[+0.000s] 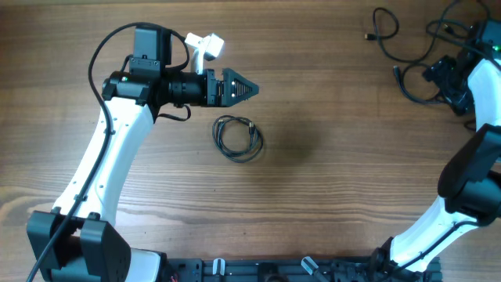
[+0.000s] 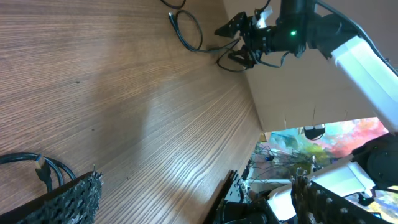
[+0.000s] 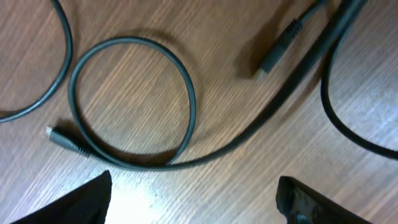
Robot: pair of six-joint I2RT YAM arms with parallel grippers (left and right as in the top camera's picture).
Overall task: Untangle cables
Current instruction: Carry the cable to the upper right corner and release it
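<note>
Jaws stand spread and empty on left gripper point(image 2: 196, 186) and right gripper point(image 3: 194, 183); cables point(image 3: 191, 102) lie loose.

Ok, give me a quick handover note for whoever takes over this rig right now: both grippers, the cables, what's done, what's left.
Left gripper: open, empty, beside the coiled cable, not touching it.
Right gripper: open, empty, just over the tangle at the far right corner of the table.
Done: one cable lies coiled on its own mid-table.
Left: the cords in the corner cross one another; pull them apart one by one.
</note>
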